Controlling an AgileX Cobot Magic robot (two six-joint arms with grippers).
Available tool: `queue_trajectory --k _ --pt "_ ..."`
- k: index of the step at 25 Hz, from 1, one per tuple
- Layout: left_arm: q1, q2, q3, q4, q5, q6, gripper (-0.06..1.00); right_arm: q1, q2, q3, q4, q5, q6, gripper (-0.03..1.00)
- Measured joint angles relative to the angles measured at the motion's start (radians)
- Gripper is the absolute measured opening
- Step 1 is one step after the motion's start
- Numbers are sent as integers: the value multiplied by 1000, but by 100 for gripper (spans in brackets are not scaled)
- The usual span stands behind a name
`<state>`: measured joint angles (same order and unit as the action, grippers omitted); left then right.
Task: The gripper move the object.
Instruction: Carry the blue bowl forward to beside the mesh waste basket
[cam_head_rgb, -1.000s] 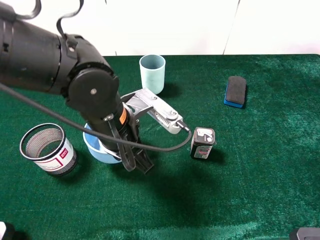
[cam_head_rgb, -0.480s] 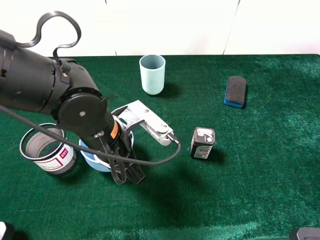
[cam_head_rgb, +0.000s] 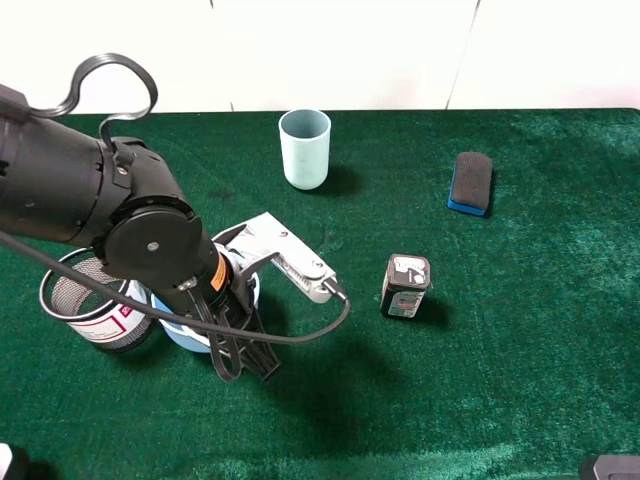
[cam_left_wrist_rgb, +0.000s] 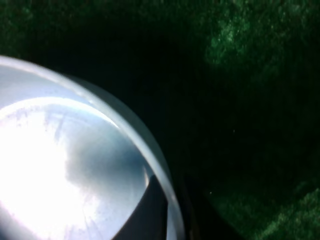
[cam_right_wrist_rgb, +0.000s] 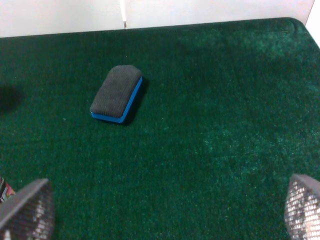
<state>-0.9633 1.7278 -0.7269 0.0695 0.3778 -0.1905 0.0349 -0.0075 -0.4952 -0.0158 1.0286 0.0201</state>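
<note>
The light blue shallow bowl (cam_head_rgb: 178, 336) sits at the left of the green table, mostly hidden under my bulky black left arm. My left gripper (cam_head_rgb: 245, 362) is shut on the bowl's near-right rim. In the left wrist view the bowl's whitish inside (cam_left_wrist_rgb: 60, 165) fills one side, with one dark finger (cam_left_wrist_rgb: 147, 212) inside the rim and the other just outside it. My right gripper (cam_right_wrist_rgb: 162, 210) is open and empty, low at the table's near right, far from the bowl.
A black wire-mesh cup (cam_head_rgb: 90, 305) stands right against the bowl's left side. A pale teal cup (cam_head_rgb: 305, 147) stands at the back. A small black box (cam_head_rgb: 405, 286) sits mid-table. A black and blue eraser (cam_head_rgb: 471, 182) lies at the back right, also in the right wrist view (cam_right_wrist_rgb: 116, 93).
My left arm has drawn the bowl leftward and toward the near edge, up against the mesh cup. The right arm has not moved.
</note>
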Motion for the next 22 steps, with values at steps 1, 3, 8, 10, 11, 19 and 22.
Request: queue_trajectory --k 1,3,8,10,11,19,22 --pt "0 0 0 0 0 0 5 0 0 0 0 0 0 69" --pt "0 0 0 0 0 0 8 0 0 0 0 0 0 69" --pt "0 0 0 -3 4 0 36 0 0 0 0 0 0 69" --pt "0 0 0 -3 3 0 51 0 0 0 0 0 0 69" --pt "0 0 0 -3 3 0 56 0 0 0 0 0 0 69" --pt "0 0 0 -3 4 -7 86 0 0 0 0 0 0 69" --pt "0 0 -13 -3 15 -11 90 0 0 0 0 0 0 69"
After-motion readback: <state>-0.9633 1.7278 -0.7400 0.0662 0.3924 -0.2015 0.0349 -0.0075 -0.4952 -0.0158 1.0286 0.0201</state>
